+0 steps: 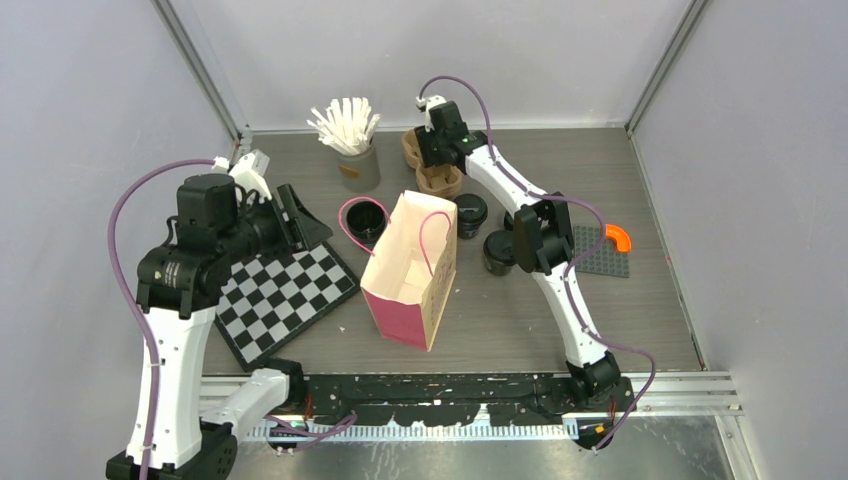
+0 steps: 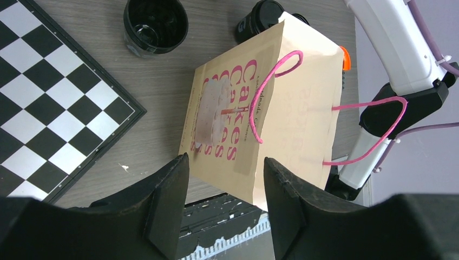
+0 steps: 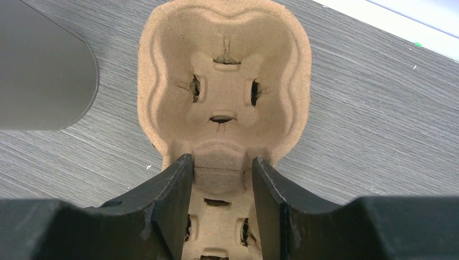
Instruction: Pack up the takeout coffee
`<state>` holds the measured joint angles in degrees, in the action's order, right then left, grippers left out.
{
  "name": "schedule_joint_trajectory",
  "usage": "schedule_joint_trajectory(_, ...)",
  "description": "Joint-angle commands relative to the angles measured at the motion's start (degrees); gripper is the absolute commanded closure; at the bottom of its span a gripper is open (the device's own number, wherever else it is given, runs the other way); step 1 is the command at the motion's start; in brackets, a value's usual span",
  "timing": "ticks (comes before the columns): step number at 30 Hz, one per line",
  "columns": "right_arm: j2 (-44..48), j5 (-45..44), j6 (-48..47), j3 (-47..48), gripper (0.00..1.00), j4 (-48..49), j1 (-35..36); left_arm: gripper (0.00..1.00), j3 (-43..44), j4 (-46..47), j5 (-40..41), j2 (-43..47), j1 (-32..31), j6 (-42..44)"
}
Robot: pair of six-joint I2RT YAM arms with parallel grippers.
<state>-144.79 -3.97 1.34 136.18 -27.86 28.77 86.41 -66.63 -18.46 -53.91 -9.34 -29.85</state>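
Note:
An open black paper cup (image 1: 367, 222) (image 2: 155, 24) stands left of the paper bag (image 1: 410, 265) (image 2: 254, 103). A lidded black cup (image 1: 470, 213) (image 2: 260, 16) and another black cup (image 1: 498, 252) stand to the bag's right. My left gripper (image 1: 292, 215) (image 2: 224, 184) hangs open and empty over the chessboard's far corner, facing the bag. At the back, my right gripper (image 1: 437, 150) (image 3: 221, 162) is low over the brown pulp carrier (image 1: 442, 183) (image 3: 224, 81). Its fingers straddle the carrier's narrow waist, with a thin gap on one side.
The bag stands upright, mouth open, pink handles loose. A chessboard (image 1: 280, 290) (image 2: 48, 92) lies at the front left. A grey cup of white sticks (image 1: 352, 150) stands at the back. A grey studded plate (image 1: 600, 252) with an orange piece (image 1: 619, 237) lies at the right.

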Motion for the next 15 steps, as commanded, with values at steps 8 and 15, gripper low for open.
schedule_joint_trajectory(8,3.7,-0.7,-1.0,1.9,0.64,-0.1,0.2,0.45,0.9,2.1,-0.5,0.8,0.1,-1.0)
schedule_joint_trajectory(15,6.0,-0.9,-1.0,4.3,0.64,0.3,0.4,0.45,0.0,2.1,-0.3,1.6,0.2,-1.3)
